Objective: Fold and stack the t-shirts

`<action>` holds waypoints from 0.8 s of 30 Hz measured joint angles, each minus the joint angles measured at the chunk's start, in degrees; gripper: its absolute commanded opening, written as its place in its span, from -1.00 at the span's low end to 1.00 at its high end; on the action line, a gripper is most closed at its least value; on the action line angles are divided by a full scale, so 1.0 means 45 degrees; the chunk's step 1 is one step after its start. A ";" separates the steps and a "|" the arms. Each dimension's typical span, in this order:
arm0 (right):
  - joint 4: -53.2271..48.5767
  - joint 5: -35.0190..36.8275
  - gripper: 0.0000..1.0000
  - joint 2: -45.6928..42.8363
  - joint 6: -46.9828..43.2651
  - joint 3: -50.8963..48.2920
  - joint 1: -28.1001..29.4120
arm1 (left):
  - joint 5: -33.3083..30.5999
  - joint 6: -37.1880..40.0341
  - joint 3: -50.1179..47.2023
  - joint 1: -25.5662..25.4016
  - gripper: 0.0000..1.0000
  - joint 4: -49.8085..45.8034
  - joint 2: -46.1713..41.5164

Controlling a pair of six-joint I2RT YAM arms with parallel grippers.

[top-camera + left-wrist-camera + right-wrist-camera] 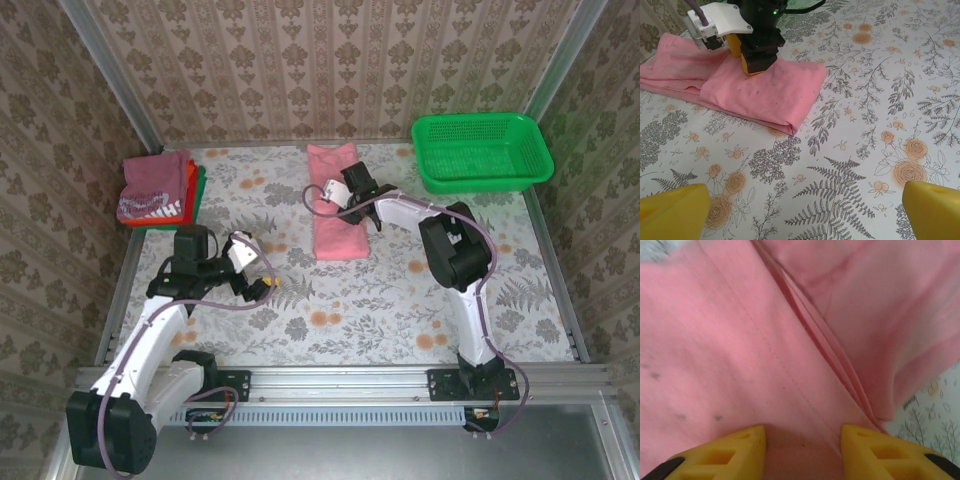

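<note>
The salmon-pink t-shirt [335, 228] lies as a long strip toward the far middle of the table [420, 300], and its near end looks doubled over. It is well apart from the stack of folded t-shirts [158, 190] at the far left.

The right gripper [802, 437] presses down on the shirt, its fingers partly apart with cloth between them. Whether they have pinched it I cannot tell. The left gripper [802, 207] hangs well above the table with its fingers spread wide, holding nothing.

To fold well, I judge the right fingers should close on every layer beside the layered edge [832, 347], not just the top 1. They should then lift low and carry the end straight along the strip so the edges line up. The left gripper could pin the other end against sliding.
</note>
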 measured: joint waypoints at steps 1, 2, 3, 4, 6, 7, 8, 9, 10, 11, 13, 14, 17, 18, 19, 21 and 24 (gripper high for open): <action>0.0005 0.0044 -0.05 -0.0029 0.0126 0.0000 -0.0068 | 0.0000 0.0000 0.0000 0.0000 1.00 0.0005 0.0000; 0.0010 0.0044 0.00 -0.0068 0.0185 -0.0010 -0.0107 | 0.0000 -0.0029 0.0000 0.0000 1.00 0.0015 0.0000; 0.0019 0.0019 0.05 -0.0185 0.0277 -0.0107 -0.0121 | 0.0000 -0.0034 0.0000 0.0000 1.00 0.0024 0.0005; 0.0024 -0.0112 0.14 -0.0379 0.0345 -0.0306 -0.0121 | 0.0000 -0.0034 0.0000 0.0000 0.99 0.0034 0.0005; 0.0053 -0.0520 0.33 -0.0986 0.0476 -0.0903 -0.0092 | 0.0000 -0.0034 0.0000 0.0000 0.99 0.0029 0.0005; 0.0053 -0.0816 0.45 -0.1433 0.0457 -0.1316 -0.0053 | 0.0000 -0.0034 0.0000 0.0000 1.00 0.0029 0.0005; 0.0068 -0.1073 0.57 -0.1821 0.0408 -0.1647 -0.0019 | 0.0000 -0.0034 0.0000 0.0000 1.00 0.0029 0.0005; 0.0112 -0.1355 0.65 -0.2322 0.0272 -0.2069 0.0049 | 0.0000 -0.0034 0.0000 0.0000 1.00 0.0029 0.0005; 0.0136 -0.1642 0.67 -0.2866 0.0078 -0.2501 0.0151 | 0.0000 -0.0034 0.0000 0.0000 1.00 0.0029 0.0000; 0.0199 -0.1860 0.67 -0.3283 -0.0170 -0.2841 0.0253 | 0.0000 -0.0034 0.0000 0.0000 1.00 0.0029 -0.0005; 0.0189 -0.2293 0.67 -0.4177 -0.0801 -0.3565 0.0597 | 0.0000 -0.0034 0.0000 0.0000 0.99 0.0029 -0.0019; 0.0151 -0.2443 0.68 -0.4430 -0.1083 -0.3803 0.0767 | 0.0005 -0.0034 0.0000 0.0005 1.00 0.0029 -0.0024; -0.0126 -0.2807 0.64 -0.4779 -0.2147 -0.4337 0.1389 | 0.0005 -0.0034 0.0000 0.0024 0.99 0.0029 -0.0034; -0.0248 -0.2861 0.61 -0.4770 -0.2409 -0.4473 0.1579 | 0.0005 -0.0034 -0.0005 0.0024 1.00 0.0029 -0.0034; -0.0418 -0.2895 0.56 -0.4726 -0.2633 -0.4595 0.1778 | 0.0005 -0.0034 0.0000 0.0024 1.00 0.0034 -0.0034; -0.0665 -0.2900 0.51 -0.4605 -0.2900 -0.4673 0.2030 | 0.0005 -0.0034 -0.0005 0.0024 1.00 0.0034 -0.0034; -0.0685 -0.2837 0.45 -0.4313 -0.3157 -0.4673 0.2084 | 0.0005 -0.0034 -0.0005 0.0024 1.00 0.0034 -0.0034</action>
